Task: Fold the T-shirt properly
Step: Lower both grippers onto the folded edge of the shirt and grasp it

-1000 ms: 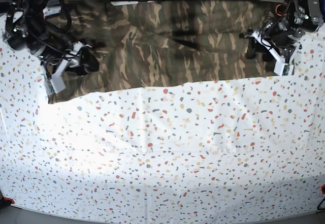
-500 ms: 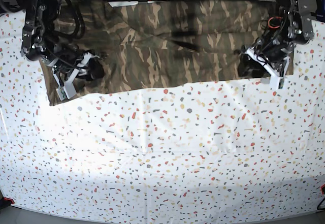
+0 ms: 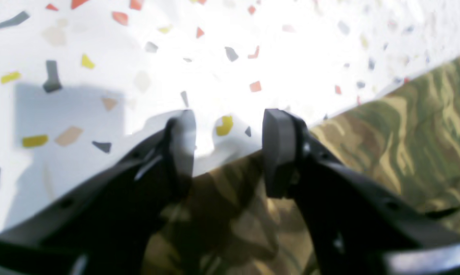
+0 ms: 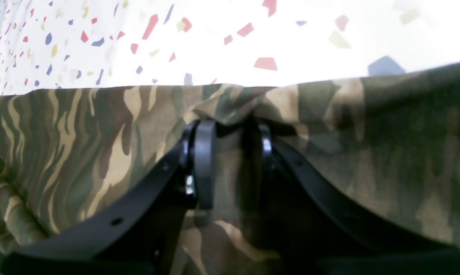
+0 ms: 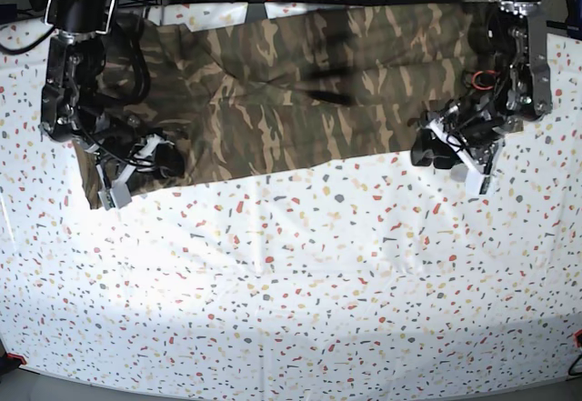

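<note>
Camouflage cloth fills the lower half of the left wrist view: the T-shirt [image 3: 405,145] lies under and to the right of the left tool [image 3: 226,152], whose jaws stand apart with nothing between them. The shirt's edge passes just below the fingertips, and the speckled white desk [image 3: 100,57] shows beyond them.

From the right wrist view, the right tool [image 4: 230,160] sits well over the T-shirt [image 4: 81,130], its jaws drawn near together with a raised ridge of fabric bunched at the tips. It looks pinched on that fold (though the actual contact is shadowed).

Seen from the base view, the T-shirt [image 5: 300,83] is spread along the far side of the desk [image 5: 300,283], the right tool [image 5: 136,160] at one near corner and the left tool [image 5: 450,151] at the other end of the near hem.

My judgement: both corners need a grip before any lifting. The left tool should advance slightly onto the hem, press down, and close on every layer; afterwards both arms should rise evenly, keeping the hem taut so the fold lands straight.
</note>
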Controlling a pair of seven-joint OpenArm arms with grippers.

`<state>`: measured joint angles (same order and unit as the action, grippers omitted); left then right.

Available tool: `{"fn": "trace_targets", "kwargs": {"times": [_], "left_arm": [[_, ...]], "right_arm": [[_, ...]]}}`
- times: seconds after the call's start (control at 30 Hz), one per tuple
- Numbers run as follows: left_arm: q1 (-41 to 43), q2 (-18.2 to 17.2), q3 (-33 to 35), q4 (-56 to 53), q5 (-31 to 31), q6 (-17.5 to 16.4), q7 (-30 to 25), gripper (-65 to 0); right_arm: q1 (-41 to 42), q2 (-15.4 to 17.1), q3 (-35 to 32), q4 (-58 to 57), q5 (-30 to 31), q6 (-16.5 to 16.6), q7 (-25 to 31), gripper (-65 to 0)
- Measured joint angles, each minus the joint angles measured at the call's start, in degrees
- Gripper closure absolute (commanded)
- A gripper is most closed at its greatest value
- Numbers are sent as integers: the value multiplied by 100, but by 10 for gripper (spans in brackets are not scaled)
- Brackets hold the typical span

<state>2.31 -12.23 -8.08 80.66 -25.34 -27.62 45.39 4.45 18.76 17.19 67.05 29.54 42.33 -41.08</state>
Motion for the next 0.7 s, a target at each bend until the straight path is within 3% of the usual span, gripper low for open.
{"fn": "trace_targets", "kwargs": {"times": [0.1,0.17,0.23,0.37,0.43,0.57,0.7], "left_arm": [[267,-190,22,1134,326,275,1086,-253],[470,-295,-2,1976,776,686,1381,-253],[483,-321,-17,2839,1084,811,1325,-253],[1137,-297,9,3884,1054,929,1274,-253],[1639,-216,31,3860,1095,1056,1377,-253],[2236,-184,-11,3630,1143,1252,531,-253],[2417,61,22,3086,1552,1239,535,-253]], "right_arm": [[2,0,0,0,-4,-2,-50,-161],[2,0,2,2,-4,-4,-48,-161],[2,11,0,0,-7,-4,-52,-161],[13,9,-2,-13,42,-4,-109,-161],[13,9,0,-13,50,-4,-92,-161],[13,11,0,-15,42,-7,-109,-161],[15,11,0,-17,42,-7,-96,-161]]}}
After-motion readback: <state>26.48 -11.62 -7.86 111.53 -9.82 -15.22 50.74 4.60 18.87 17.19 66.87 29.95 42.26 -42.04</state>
